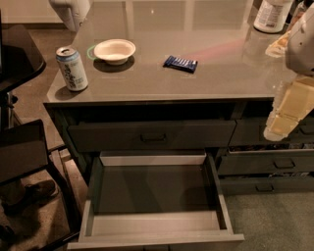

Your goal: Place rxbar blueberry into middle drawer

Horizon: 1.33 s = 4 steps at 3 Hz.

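The rxbar blueberry point(180, 63), a small flat dark blue bar with white lettering, lies on the grey countertop point(206, 73), right of centre. The middle drawer point(155, 196) is pulled out wide below the counter, and nothing shows on its flat grey floor. My gripper point(277, 127) hangs at the right edge of the view, in front of the counter's right end, with its tip pointing down and left. It is well to the right of the bar and above the right-hand drawers. I see nothing in it.
A white-and-blue soda can point(72, 68) stands at the counter's left front corner, and a white bowl point(114, 50) sits behind it. A white bottle point(270, 14) is at the back right. The top drawer point(152, 135) is closed. Narrower drawers point(267, 163) are on the right. Dark furniture point(24, 147) stands at the left.
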### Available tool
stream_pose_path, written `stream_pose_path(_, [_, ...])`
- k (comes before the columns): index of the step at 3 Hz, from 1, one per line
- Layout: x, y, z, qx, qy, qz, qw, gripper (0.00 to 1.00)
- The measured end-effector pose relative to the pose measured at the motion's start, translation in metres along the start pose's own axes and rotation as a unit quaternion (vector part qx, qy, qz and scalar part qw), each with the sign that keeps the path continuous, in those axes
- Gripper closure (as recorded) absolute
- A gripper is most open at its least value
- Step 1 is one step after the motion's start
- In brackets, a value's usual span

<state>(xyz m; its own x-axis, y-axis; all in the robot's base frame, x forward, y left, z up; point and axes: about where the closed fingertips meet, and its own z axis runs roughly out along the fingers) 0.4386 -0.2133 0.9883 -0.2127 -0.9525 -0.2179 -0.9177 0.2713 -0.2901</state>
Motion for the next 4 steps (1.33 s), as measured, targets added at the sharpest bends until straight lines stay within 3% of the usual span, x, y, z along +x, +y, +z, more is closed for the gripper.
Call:
stream_pose_path(1, [0.0,0.0,0.0,0.0,0.0,0.0,1.0,0.0])
stream_pose_path(2, [-0.001,-0.008,0.0,0.007,-0.01,0.019,0.9998,0.0])
stream_pose_path(3, [-0.01,-0.04,0.017,0.015,-0.06,0.087,0.9943,0.0])
stream_pose_path(4, [-0.025,-0.086,0.047,0.019,-0.112,0.178,0.9774,0.0])
